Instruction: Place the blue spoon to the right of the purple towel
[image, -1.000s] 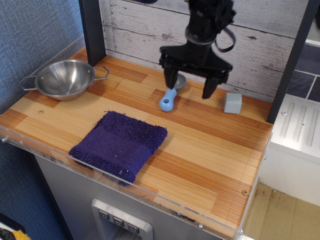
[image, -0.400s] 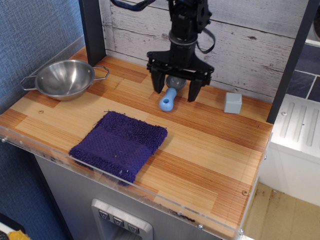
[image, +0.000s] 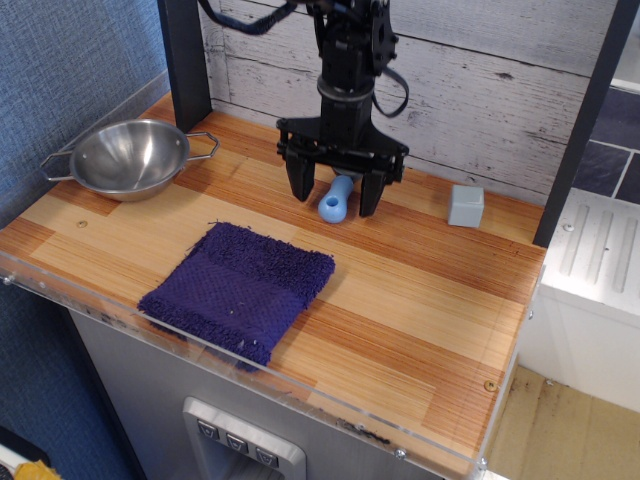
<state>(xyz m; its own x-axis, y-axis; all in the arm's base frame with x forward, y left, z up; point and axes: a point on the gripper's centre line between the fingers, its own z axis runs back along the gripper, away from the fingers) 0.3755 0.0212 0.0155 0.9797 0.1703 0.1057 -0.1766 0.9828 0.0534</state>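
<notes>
Leftward and lower now, we note the gripper (image: 334, 197), jaws spread wide astride the blue spoon (image: 336, 199) lying on the table (image: 420, 290), behind the purple towel (image: 240, 287).

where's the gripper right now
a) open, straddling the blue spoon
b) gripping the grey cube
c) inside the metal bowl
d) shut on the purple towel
a: the gripper is open with one finger on each side of the blue spoon, which lies on the table behind the purple towel.
</notes>
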